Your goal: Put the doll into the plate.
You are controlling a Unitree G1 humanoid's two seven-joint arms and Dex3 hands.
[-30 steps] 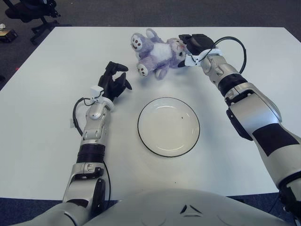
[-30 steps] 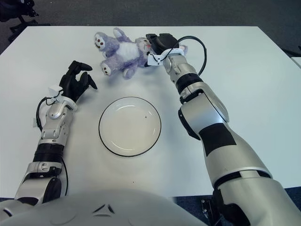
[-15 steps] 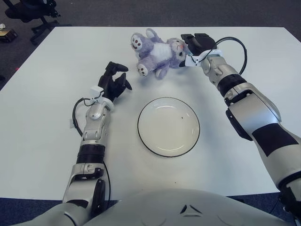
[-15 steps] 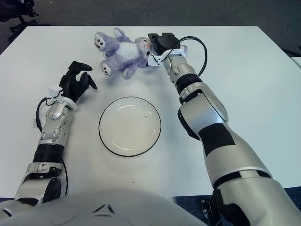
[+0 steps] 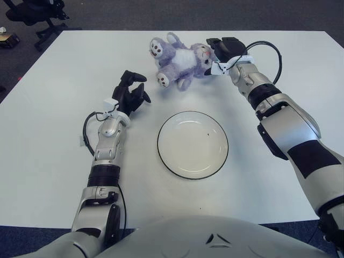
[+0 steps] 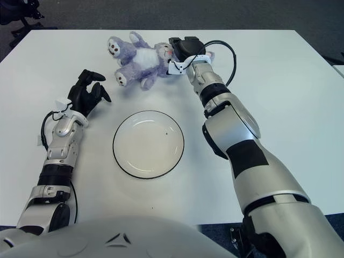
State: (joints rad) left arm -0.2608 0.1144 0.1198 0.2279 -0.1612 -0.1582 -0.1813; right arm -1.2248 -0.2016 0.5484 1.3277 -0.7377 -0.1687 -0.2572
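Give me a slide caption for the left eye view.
Right hand at the purple doll's head; plate empty, left hand idle.

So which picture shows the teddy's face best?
Neither wins: the doll looks much alike in the left and right eye views. Its head lies against the right hand, so the face is partly hidden in both. The right eye view only shows it further left.

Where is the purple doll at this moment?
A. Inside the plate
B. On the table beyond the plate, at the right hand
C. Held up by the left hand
B: the doll lies on the table past the empty plate, with the right hand at its head.
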